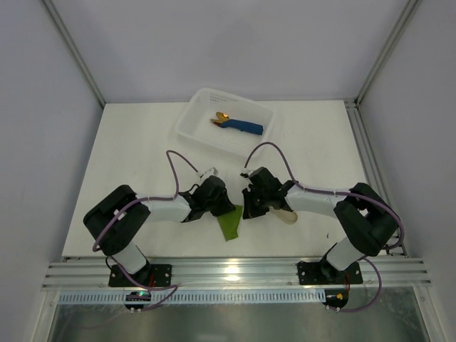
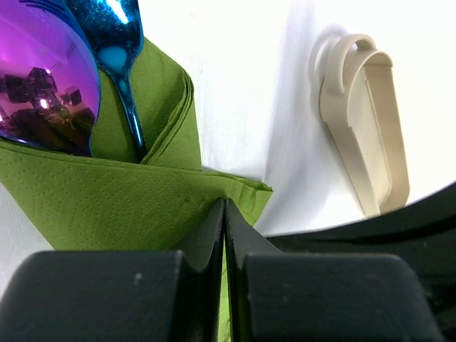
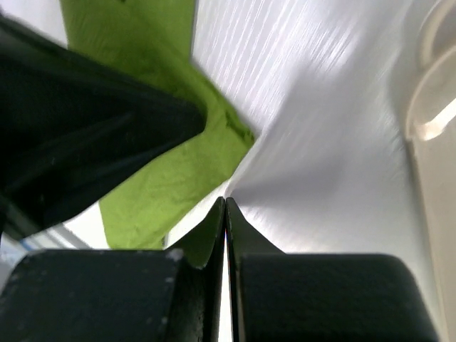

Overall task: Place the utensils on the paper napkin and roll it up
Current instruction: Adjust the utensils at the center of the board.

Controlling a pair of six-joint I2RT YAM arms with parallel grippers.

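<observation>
Both grippers have their jaws together: the left gripper nips the near fold of the paper napkin, while the right gripper shows nothing between them. Just ahead, the utensils lie tucked inside; roll snugly so none slips out.

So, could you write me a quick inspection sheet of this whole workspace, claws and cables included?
Surface: white table, no spills seen.
Job's things: green napkin folded around the utensils, whose purple-blue ends poke out.
Clutter: white basket at the far edge holding a blue-wrapped gold cutlery roll; beige oblong piece lying right of the napkin.
Claws: left claw shut, apparently pinching the napkin's edge; right claw shut, nothing visibly held.
Cables: purple cables loop above both arms, no snag seen.
Surroundings: plain walls, metal frame posts, metal rail at the near edge.
</observation>
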